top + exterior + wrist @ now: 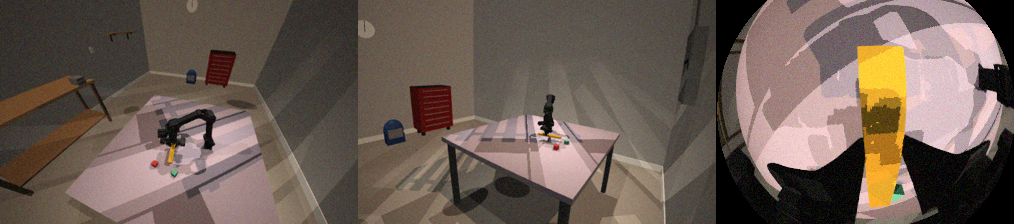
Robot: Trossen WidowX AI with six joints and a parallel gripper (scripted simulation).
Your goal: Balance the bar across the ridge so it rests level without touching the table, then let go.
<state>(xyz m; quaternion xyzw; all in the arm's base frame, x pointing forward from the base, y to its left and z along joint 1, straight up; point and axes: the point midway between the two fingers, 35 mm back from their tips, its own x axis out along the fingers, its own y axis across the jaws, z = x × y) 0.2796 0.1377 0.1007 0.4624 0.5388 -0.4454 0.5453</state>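
Observation:
The yellow bar [171,156] [555,136] [883,70] is held between the fingers of my gripper [548,133] [882,140], which is shut on it. In the wrist view the bar runs lengthwise away between the two black fingers. In the exterior view it looks nearly level, a little above the table [101,182] [547,169], with one end slightly lower in the picture. A small greyish shape shows under its middle there; I cannot tell whether it is the ridge or a shadow. The ridge is otherwise hidden, and contact with the bar cannot be made out.
A red block [155,163] [556,147] and a green block [174,173] [567,142] [899,192] lie on the table near the bar's far end from the arm. Striped shadows cross the tabletop. A wooden bench [37,96], a red cabinet [220,68] [433,108] and a blue object stand away from the table.

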